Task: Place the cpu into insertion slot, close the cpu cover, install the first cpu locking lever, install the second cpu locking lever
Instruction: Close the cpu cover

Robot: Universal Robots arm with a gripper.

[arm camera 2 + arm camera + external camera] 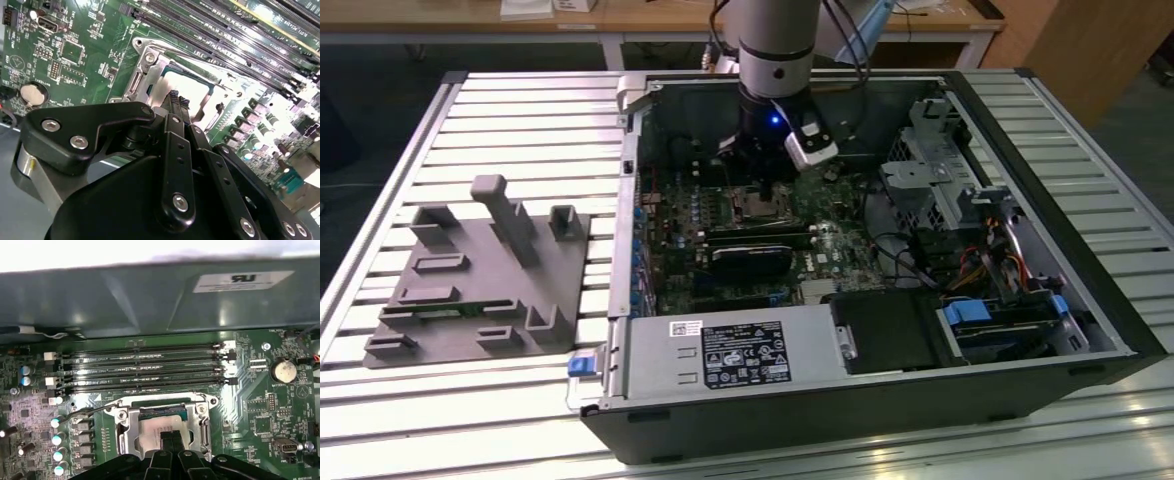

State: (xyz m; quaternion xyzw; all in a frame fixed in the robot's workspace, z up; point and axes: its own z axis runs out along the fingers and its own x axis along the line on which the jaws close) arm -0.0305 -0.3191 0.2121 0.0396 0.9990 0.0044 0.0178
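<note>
In the exterior view I have the gripper [766,190] lowered into the open computer case [1107,300], with its tips right above the insertion slot [757,208]. The case walls stand well apart from the slot on every side, and the board around it is crowded with parts.

In the second wrist view the cpu [192,82] sits in the slot, a flat, pale silver-grey square. The cpu cover [145,62] frames it, its bright metal plate lying flat around the chip. The fingertips [173,96] are pinched narrow, pads together and holding nothing, just over the chip's near edge. The long memory slots [210,30] run just beside the slot, so there is little room on that side.

In the first wrist view a thin wire lever [87,411] reaches out from the slot's side. I cannot tell whether it is latched. Beyond the memory slots, away from the slot, the case's grey wall rises.
</note>
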